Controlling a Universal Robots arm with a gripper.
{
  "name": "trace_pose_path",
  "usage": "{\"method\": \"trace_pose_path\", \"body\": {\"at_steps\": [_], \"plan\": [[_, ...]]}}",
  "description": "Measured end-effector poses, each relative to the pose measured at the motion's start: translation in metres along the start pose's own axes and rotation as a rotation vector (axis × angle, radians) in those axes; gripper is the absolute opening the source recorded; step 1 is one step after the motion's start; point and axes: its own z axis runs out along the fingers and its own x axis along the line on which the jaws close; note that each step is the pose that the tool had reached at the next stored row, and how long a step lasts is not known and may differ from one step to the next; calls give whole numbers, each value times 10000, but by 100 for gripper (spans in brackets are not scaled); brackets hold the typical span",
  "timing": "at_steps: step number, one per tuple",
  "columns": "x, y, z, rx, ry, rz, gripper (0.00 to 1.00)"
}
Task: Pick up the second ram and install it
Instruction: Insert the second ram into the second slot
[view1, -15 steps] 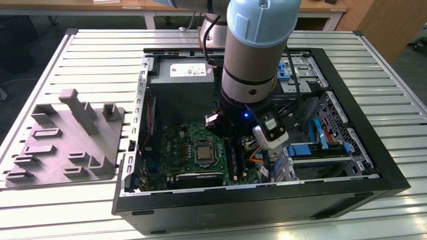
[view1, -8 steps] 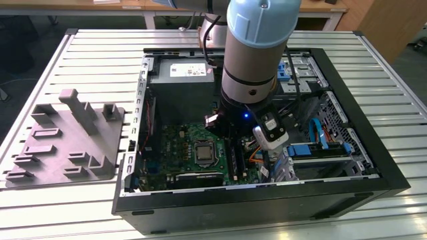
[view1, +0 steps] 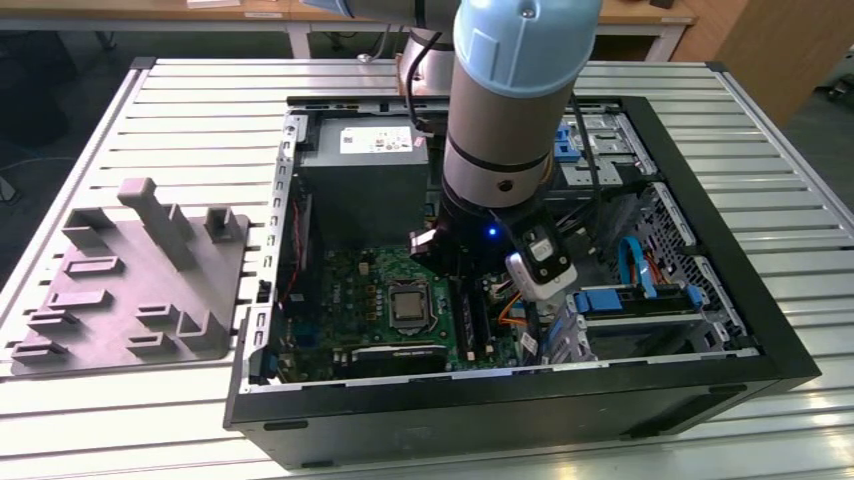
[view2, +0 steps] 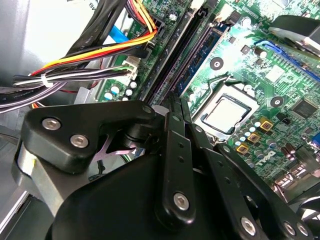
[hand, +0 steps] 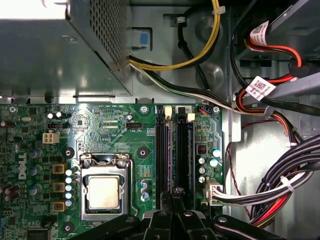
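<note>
my arm (view1: 514, 100) stands down inside the open computer case (view1: 507, 400), which lies on its side on the slatted table (view1: 200, 100). my claw (hand: 176, 196) is closed: the two fingertips (view2: 172, 112) are drawn together to a narrow point right over the black slot strips (hand: 164, 155) of the green motherboard (hand: 110, 120). the second ram (view2: 202, 52) shows in the second wrist view as a blue-green board standing on edge among those strips, running away from my fingertips. whether i am pinching its near end or only pressing on it i cannot tell, because my own black linkages cover that spot.

the neighbours are close. on one side of the strips sits the processor socket (hand: 103, 192) in its metal frame. on the other side, near my fingertips, a white connector (hand: 212, 192) takes a sheaf of black and white wires, and a thick black cable bundle (hand: 285, 180) sweeps past beyond it. yellow, orange and red wires (view2: 105, 47) run to a plug beside the strips. the grey power supply (hand: 50, 55) sits past the far end of the board.

in the exterior view the drive cage with blue tabs (view1: 641, 300) lies to the exterior view's right of my wrist. a grey moulded fixture (view1: 134, 270) sits on the table outside the case, at the exterior view's left, well apart.
</note>
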Motion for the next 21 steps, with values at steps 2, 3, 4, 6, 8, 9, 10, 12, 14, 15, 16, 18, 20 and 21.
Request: {"method": "trace_pose_path", "body": {"at_steps": [2, 3, 4, 6, 8, 9, 10, 12, 14, 15, 16, 18, 20, 21], "plan": [[3, 0, 0, 0, -1, 0, 11], [6, 0, 0, 0, -2, 0, 11], [9, 0, 1, -1, -2, 0, 11], [13, 0, 2, 0, -2, -1, 11], [17, -1, 9, -3, -3, 0, 11], [18, -1, 12, -1, -2, 0, 11], [19, -1, 13, 1, -1, -1, 11], [19, -1, 18, 0, -2, -1, 11], [19, -1, 20, 0, -2, 0, 11], [19, -1, 20, 0, -2, -1, 11], [19, -1, 20, 0, -2, 0, 11], [19, -1, 23, -1, -2, 0, 11], [19, -1, 28, -2, -2, 0, 11], [19, -2, 30, 0, -2, 0, 11]]}}
